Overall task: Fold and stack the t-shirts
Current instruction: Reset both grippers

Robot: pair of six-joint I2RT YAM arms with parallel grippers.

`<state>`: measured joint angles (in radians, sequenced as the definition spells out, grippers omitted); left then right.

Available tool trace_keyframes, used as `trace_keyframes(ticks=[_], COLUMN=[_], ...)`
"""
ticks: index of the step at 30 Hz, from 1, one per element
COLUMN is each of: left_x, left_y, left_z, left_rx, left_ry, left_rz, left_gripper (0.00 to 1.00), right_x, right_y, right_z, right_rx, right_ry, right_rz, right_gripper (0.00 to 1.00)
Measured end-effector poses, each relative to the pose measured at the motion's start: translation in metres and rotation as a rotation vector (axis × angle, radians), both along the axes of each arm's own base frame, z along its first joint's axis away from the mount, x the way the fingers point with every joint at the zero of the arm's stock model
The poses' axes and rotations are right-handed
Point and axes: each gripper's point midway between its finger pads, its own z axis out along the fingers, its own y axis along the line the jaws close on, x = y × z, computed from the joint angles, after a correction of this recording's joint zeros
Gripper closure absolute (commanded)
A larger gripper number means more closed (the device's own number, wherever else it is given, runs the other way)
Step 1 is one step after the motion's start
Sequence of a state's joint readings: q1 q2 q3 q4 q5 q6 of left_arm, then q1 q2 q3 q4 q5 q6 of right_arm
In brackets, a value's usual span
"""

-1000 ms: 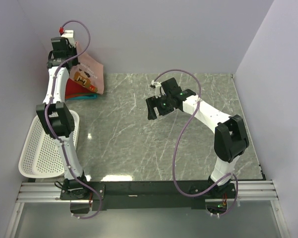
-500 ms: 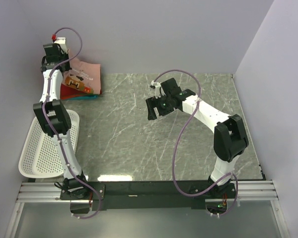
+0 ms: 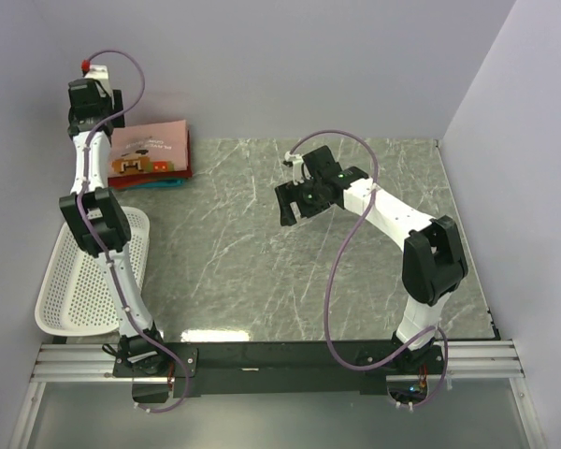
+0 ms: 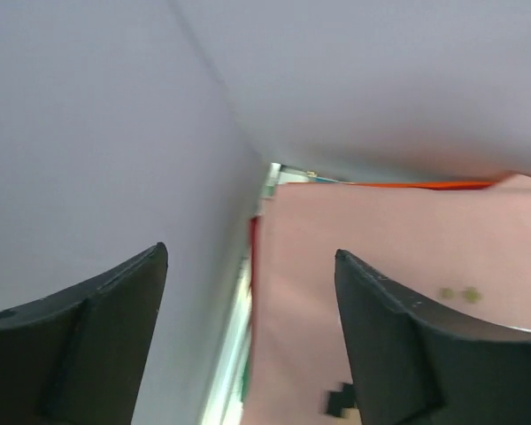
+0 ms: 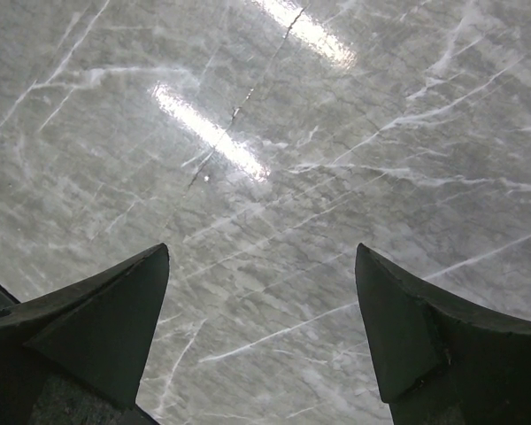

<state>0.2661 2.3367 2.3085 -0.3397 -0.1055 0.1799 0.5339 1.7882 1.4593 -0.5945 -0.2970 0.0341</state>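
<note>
A folded dusty-pink t-shirt with a brown-and-white print lies flat on top of a stack in the table's far left corner. The edges of a red t-shirt and a teal t-shirt show beneath it. My left gripper hovers open just behind and left of the stack, near the wall, holding nothing. In the left wrist view, the pink t-shirt lies below the open left gripper, with a thin red edge beside it. My right gripper stands open over bare marble at mid-table, shown empty as the right gripper.
A white perforated basket sits on the table's front left part beside the left arm. The grey marble table stretches between the arms. Walls close in the back and both sides.
My left gripper has opened and let go of the pink t-shirt, which dropped from tilted to flat on the stack. The left arm drew back-left toward the corner. The right arm stayed still.
</note>
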Motion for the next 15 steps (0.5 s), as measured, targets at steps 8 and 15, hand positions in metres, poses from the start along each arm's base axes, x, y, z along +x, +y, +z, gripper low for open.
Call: trace_keyframes(ticks=[8, 15], left_x=[-0.028, -0.076], left_y=[-0.006, -0.109], left_z=[0.049, 0.123], left_rx=[0.004, -0.031], left_ry=[-0.005, -0.027], left_rz=[-0.031, -0.232], left_gripper=[0.01, 0.01], right_x=[0.017, 0.048], right_y=[-0.032, -0.1], right_z=[0.012, 0.049], right_rx=[-0.001, 0.051], right_ry=[-0.026, -0.084], right_rz=[-0.059, -0.218], right_gripper=[0.06, 0.06])
